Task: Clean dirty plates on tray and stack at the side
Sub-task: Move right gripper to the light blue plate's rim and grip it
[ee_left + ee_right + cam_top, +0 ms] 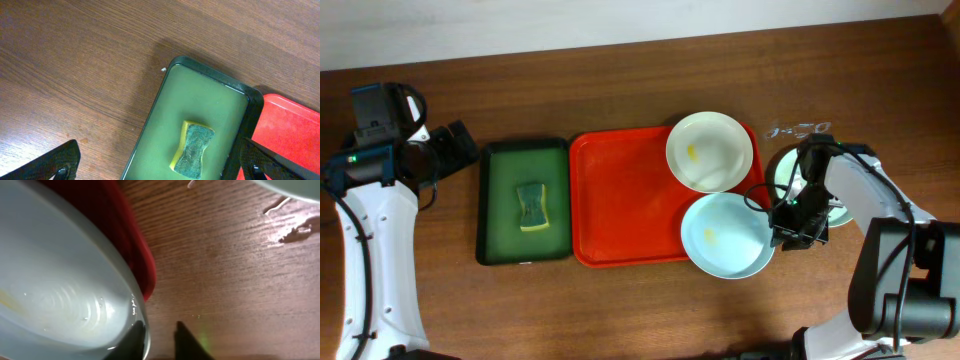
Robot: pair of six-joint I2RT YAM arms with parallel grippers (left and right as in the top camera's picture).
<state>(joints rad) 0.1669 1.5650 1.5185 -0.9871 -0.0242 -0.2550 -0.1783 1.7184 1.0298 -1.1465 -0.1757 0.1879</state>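
Nearest: rim of mint-blue plate (pixel 60 280) between narrowly parted, not pinching fingers of right hand (pixel 156 342); overhanging red tray (pixel 620 200) corner. Cream plate (pixel 710 150) beyond hand, on tray. Third plate (pixel 781 175) beside hand on wet brown wood surface (pixel 620 310). Left hand (pixel 160 165) spread wide near green tray (pixel 200 90), sponge (pixel 194 150).

3rd plate (pixel 778 168), just R of tray (pixel 620 210): mostly hidden under R arm (pixel 865 190), colour n/d. R wrist view: mint plate (pixel 60 280) over tray's R rim blurred, cut by frame edges. right gripper (pixel 159 342) fingertips cut by bottom edge; grip on rim n/d.
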